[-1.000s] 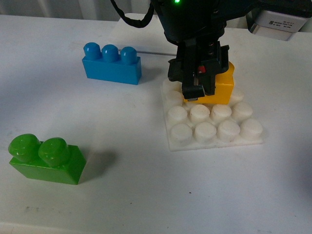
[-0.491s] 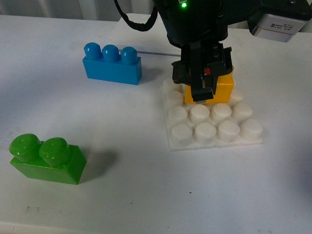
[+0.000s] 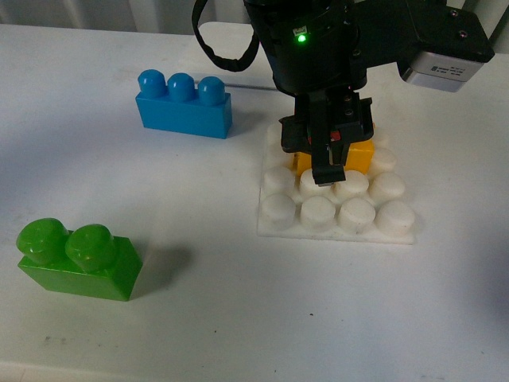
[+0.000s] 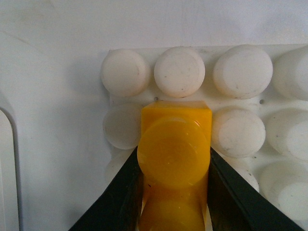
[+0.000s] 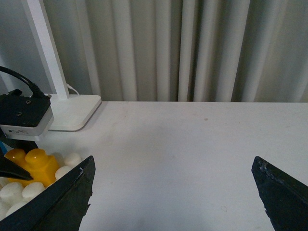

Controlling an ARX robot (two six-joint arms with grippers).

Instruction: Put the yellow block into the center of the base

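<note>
Over the base (image 3: 334,233), left hand (image 3: 328,159) pointing straight down, clamped on the yellow block (image 3: 359,155), right hand (image 5: 173,192) spread wide

Block (image 3: 359,155) on base (image 3: 318,232), seemingly around centre; three-stud brick (image 3: 184,104) behind-left of base, two-stud brick (image 3: 78,259) front-left.

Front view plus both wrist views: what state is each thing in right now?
yellow block: upright on the base, gripped.
base: lying flat, carrying the block.
left end effector: shut on the yellow block.
right end effector: open, empty.
blue brick: upright, untouched.
green brick: upright, untouched.
</note>
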